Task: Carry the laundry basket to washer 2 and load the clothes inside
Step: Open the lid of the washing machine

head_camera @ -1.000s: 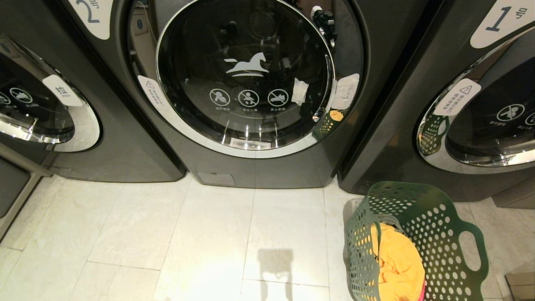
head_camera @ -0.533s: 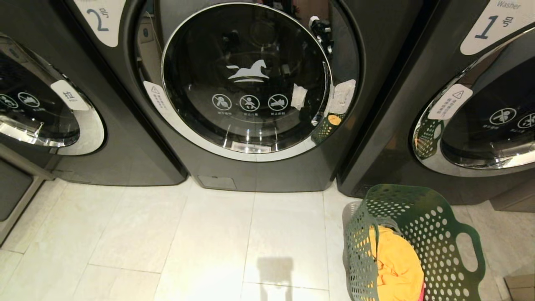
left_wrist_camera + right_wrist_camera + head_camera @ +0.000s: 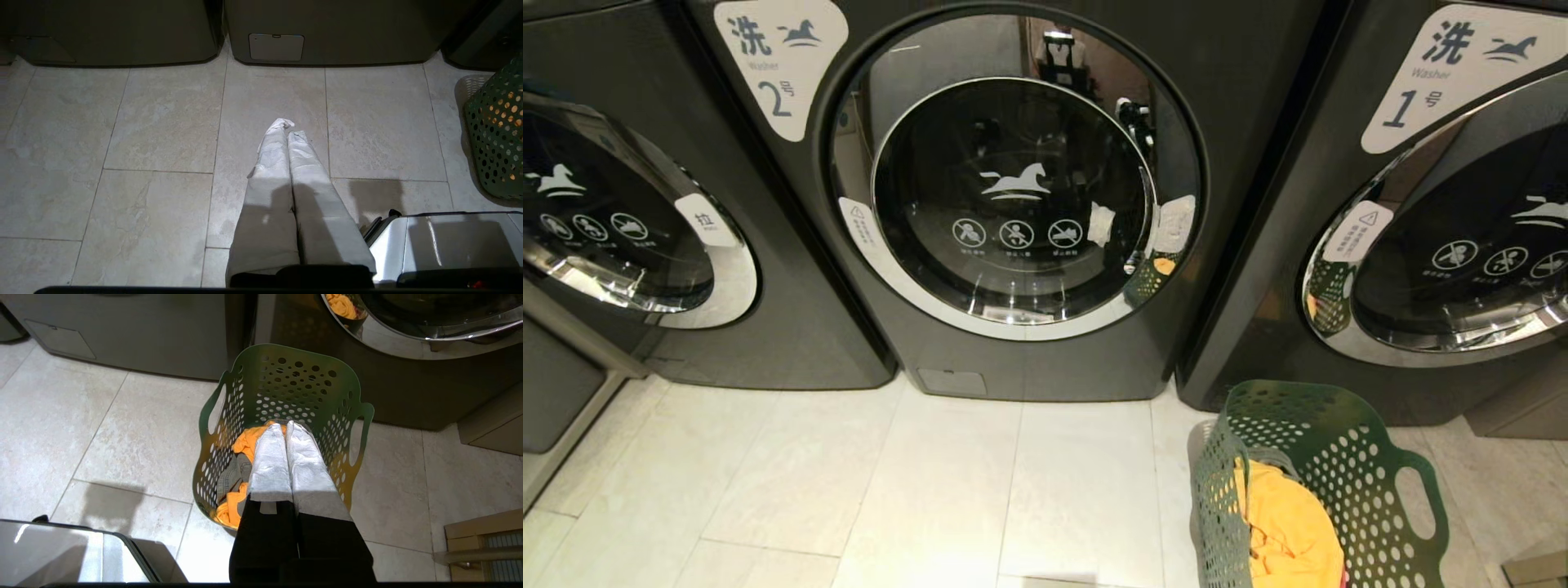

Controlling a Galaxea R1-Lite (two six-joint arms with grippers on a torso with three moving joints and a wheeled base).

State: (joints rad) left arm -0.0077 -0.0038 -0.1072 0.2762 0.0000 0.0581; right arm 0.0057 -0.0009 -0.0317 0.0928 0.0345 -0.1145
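Right hand (image 3: 286,426), pressed closed and empty, hangs above the laundry basket (image 3: 1347,465) set down beside washer 2 (image 3: 1013,204) — the carry looks done; next, opening its shut door.

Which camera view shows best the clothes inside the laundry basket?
The right wrist view: it looks down into the laundry basket, showing the orange clothes and a grey piece beside them. The head view shows mostly the orange clothes from above, cut by the frame's edge. The left wrist view shows only orange through the basket's holes.
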